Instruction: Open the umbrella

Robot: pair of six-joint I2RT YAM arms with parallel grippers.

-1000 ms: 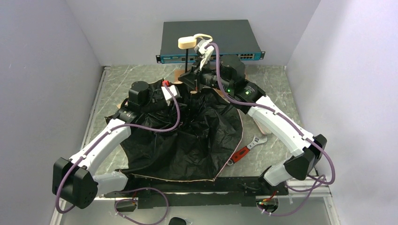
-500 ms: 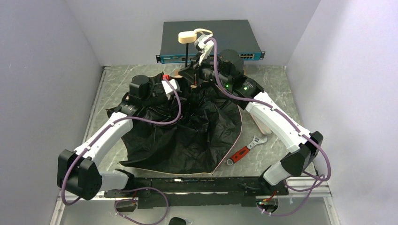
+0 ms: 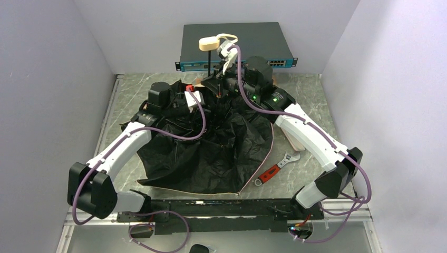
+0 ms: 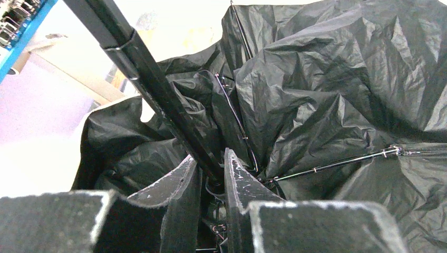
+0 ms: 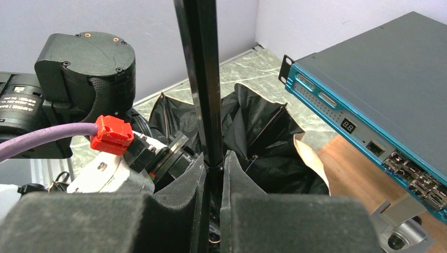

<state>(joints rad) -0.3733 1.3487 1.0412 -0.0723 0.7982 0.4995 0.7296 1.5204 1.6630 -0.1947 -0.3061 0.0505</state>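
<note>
Compact folding umbrella (image 3: pixel 211 153), black lining up with a pale peach hem, lies slumped and crumpled on the grey marbled table (image 3: pixel 305 100) just in front of the blue-fronted dark network switch (image 3: pixel 237 42) at the back wall; canopy half spread, ribs loose, not taut. The umbrella's black shaft (image 3: pixel 210 60) stands roughly upright just in front of the switch's left half; the cream knob handle (image 3: pixel 209 43) with its loop tops it, showing against the switch's top panel in the overhead view.

Right gripper (image 5: pixel 214 158) is clamped on the shaft partway up, pads closed tight on either side, nearer the switch than the other arm. Left gripper (image 4: pixel 210 156) sits lower, down in the folds at the foot of the shaft, on the side away from the switch; its two scuffed black fingers (image 4: pixel 237 179) are drawn in around the shaft where the thin metal ribs (image 4: pixel 337 163) meet, and from its wrist view look to be pinching it.

Red-handled adjustable wrench (image 3: pixel 274 169) lies flat on the table, well in front of the switch toward its right end, just off the canopy's peach edge, touching neither arm.
</note>
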